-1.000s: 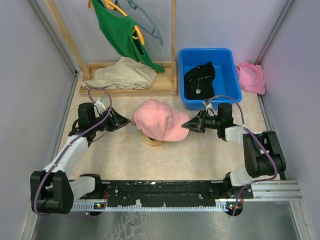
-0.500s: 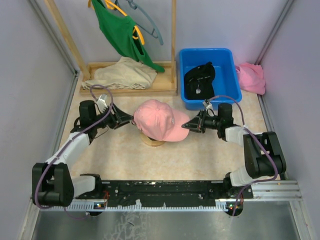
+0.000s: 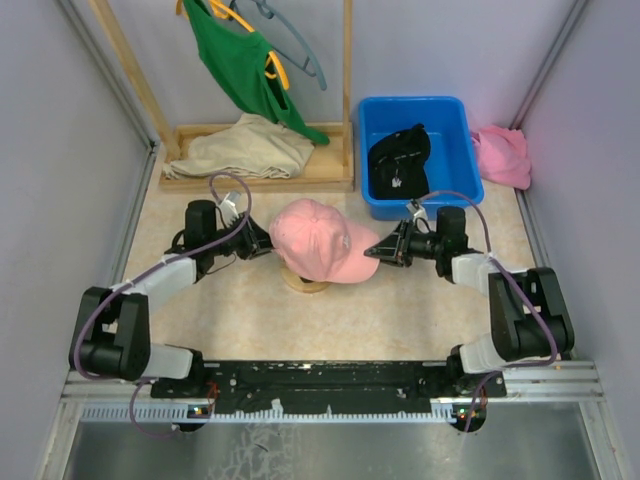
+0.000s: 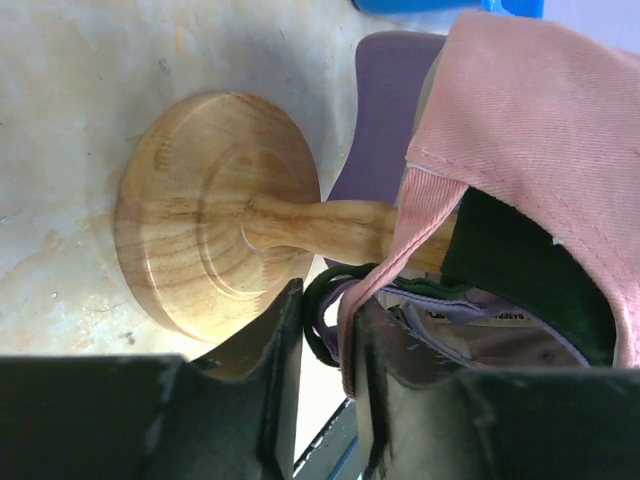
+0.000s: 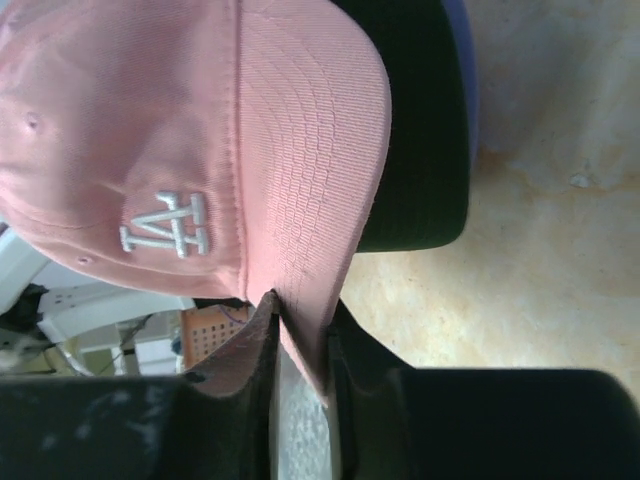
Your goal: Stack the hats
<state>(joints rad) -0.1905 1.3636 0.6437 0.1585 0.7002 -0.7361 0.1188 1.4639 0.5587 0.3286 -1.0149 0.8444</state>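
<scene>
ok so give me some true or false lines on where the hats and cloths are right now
1. The pink cap sits on a wooden stand. True.
2. The blue bin has nothing in it. False: a black cap lies inside.
3. The right gripper has the pink cap's brim between its fingers. True.
4. The green shirt lies flat on the table. False: it hangs from the wooden rack.
5. The pink cloth is in the bin with the black cap. False: it lies outside the bin, next to it by the wall.
</scene>
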